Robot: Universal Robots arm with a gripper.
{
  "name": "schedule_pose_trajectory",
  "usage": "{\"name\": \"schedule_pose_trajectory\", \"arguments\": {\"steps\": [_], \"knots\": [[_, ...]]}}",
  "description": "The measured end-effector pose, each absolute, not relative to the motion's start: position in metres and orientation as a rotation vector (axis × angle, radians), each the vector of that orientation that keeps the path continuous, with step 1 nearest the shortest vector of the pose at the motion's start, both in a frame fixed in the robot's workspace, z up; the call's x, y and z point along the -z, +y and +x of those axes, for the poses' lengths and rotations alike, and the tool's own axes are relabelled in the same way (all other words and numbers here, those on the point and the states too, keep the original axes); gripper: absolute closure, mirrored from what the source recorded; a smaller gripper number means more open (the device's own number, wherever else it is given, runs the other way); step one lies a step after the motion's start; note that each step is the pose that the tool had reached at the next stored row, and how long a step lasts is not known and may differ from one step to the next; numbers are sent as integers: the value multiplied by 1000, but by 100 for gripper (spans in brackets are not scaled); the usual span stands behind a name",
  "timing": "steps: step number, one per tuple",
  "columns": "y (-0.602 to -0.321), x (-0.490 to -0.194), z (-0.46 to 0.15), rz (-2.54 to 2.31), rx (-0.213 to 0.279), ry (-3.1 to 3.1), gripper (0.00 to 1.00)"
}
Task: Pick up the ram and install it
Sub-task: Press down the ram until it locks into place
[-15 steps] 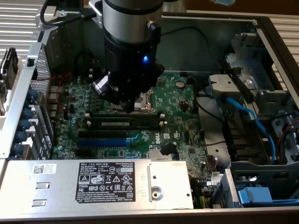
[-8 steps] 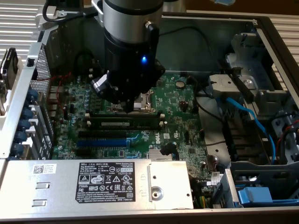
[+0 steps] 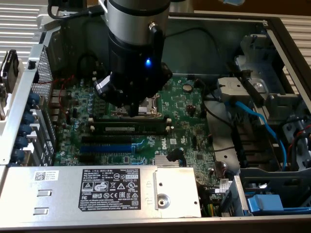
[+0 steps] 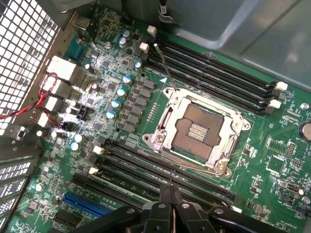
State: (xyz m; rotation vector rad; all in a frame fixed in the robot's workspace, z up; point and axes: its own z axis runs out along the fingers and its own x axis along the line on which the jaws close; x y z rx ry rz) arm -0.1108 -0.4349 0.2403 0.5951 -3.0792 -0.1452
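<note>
Here, in the exterior view, the ram [image 3: 129,128] lies lengthwise in a slot on the green motherboard [image 3: 184,111], its white label strip facing up, white end clips at either end. The gripper [image 3: 137,110] hangs just above it, over the silver processor socket [image 3: 146,104], holding nothing. A ram stick is light, thin and stiff, but fragile: it is best taken by its long bare edges near the middle, away from chips and contacts.

In the wrist view, the fingers [image 4: 165,196] appear pressed together, empty, above the dark slots [image 4: 160,170] beside the processor socket [image 4: 197,131]. Whether the nearest slot carries the ram is hard to tell from this angle. A blue slot [image 4: 85,203] lies further out.
</note>
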Motion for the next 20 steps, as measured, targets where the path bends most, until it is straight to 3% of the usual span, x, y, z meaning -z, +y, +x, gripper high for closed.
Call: {"name": "schedule_pose_trajectory", "arguments": {"steps": [20], "knots": [[-435, -240, -111, 364, 174, -3105, 90]]}}
